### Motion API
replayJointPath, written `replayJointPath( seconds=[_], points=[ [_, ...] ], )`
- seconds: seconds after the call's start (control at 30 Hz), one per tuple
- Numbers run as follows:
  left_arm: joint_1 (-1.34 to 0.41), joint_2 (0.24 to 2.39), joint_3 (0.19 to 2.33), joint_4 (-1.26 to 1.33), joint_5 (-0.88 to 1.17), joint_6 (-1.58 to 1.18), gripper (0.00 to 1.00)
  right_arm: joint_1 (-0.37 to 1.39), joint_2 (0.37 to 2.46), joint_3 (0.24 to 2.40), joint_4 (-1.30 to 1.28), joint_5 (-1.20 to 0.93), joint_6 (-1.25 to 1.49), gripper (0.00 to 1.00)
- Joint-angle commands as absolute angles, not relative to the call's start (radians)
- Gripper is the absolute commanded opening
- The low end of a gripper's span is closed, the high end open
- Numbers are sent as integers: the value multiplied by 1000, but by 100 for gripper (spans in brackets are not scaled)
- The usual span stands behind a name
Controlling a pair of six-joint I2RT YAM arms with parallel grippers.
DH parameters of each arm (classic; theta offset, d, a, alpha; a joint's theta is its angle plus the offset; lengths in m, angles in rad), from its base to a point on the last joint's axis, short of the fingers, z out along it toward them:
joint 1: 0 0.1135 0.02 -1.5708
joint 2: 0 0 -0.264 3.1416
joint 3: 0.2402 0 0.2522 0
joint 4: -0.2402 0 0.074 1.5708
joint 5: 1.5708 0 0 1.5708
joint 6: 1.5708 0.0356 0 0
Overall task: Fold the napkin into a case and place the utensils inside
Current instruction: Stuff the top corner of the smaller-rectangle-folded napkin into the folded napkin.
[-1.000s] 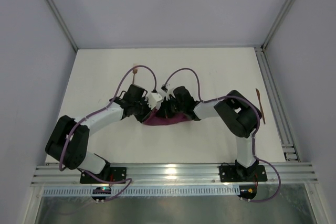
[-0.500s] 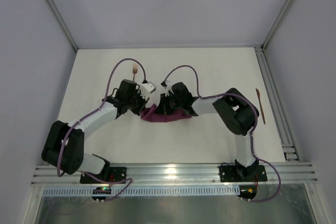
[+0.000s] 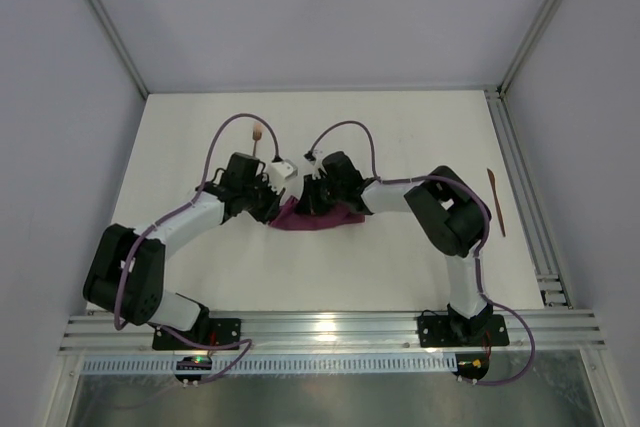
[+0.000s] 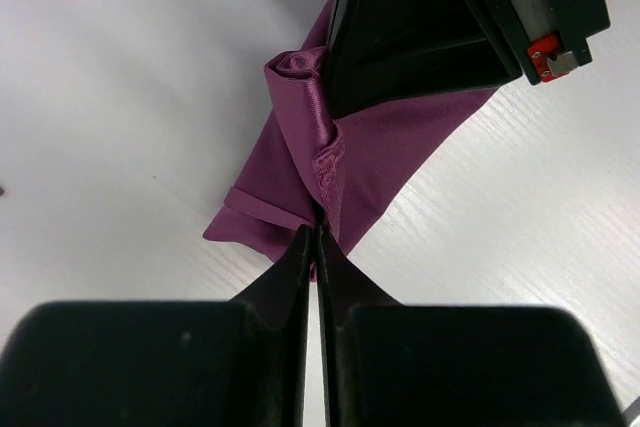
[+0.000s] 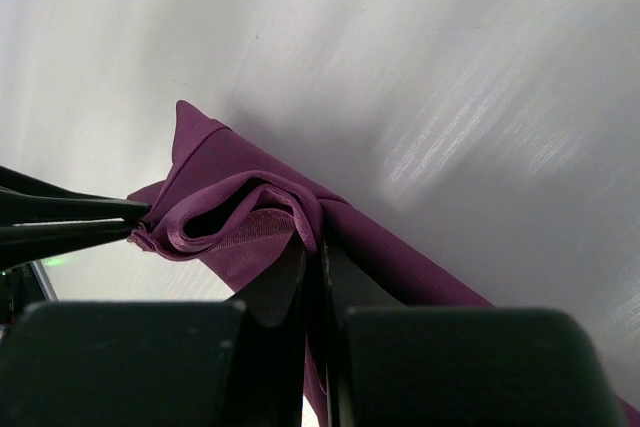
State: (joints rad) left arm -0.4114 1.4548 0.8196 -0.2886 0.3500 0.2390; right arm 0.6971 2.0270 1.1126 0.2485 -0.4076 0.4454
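Napkin (image 3: pixel 325 223) sits bunched at the middle of the table (image 3: pixel 400 137). It is a narrow magenta-purple band running roughly from 9 to 3 o'clock, partly hidden under the two wrists in the top view. The cloth is doubled over on itself, but one end is lifted and puckered. I judge it not yet a tidy case, since no flat pocket with a clear mouth shows.

The left gripper (image 4: pixel 318 234) has its jaws pressed together on the hemmed edge of the cloth at the band's 9 o'clock end, and a small gathered seam runs up from the tips. The right gripper (image 5: pixel 318 239) is likewise pinched tight on a fold, near the left one and nearer the band's middle. In the right wrist view the cloth loops into a small open curl between the two pinches. The left gripper's fingers (image 5: pixel 60 202) reach the curl's end at 9 o'clock in that view.

The fork (image 3: pixel 257 136) lies on the table at 11 o'clock from the napkin, apart from it and close to the left arm's cable. The second utensil (image 3: pixel 496 202) lies well apart at 3 o'clock, near the table's right edge. Neither is in the cloth.

By my reading, folding is under way and unfinished. What is left is to lay the raised layers flat into a pocket, release the cloth, then fetch each utensil and slide it in.
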Motion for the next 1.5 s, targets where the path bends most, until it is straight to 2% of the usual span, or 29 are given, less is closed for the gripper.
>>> replayJointPath(
  seconds=[0.0,0.07,0.1,0.23,0.37,0.6,0.73,1.07,1.17,1.27,1.3,1.37,1.4,1.47],
  points=[
    [-407,1404,854,-285,316,249,3,690,2063,1132,170,-350,433,9],
    [-407,1390,862,-275,270,239,1,690,2063,1129,166,-351,428,16],
    [-407,1393,868,-282,268,248,2,690,2060,1129,166,-351,426,17],
    [-407,1393,891,-325,397,287,27,690,2056,1126,164,-348,420,15],
    [-408,1355,911,-408,551,409,40,687,2060,1124,175,-367,410,12],
    [-407,1526,960,-333,374,414,46,683,2063,1131,173,-391,373,11],
    [-408,1548,954,-236,419,368,47,681,2071,1131,169,-400,354,11],
    [-423,1519,884,-120,422,374,48,680,2080,1134,173,-413,341,10],
    [-434,1561,943,-181,377,379,48,678,2079,1134,172,-411,341,10],
    [-442,1617,977,-219,365,374,42,677,2079,1134,172,-411,339,10],
    [-445,1614,973,-213,368,374,34,678,2080,1135,173,-411,337,10],
    [-456,1603,962,-201,377,379,24,677,2082,1135,175,-417,339,9],
    [-462,1595,954,-206,377,385,15,676,2082,1135,175,-416,339,10],
    [-482,1592,951,-228,365,415,8,675,2082,1137,173,-416,342,10]
  ],
)
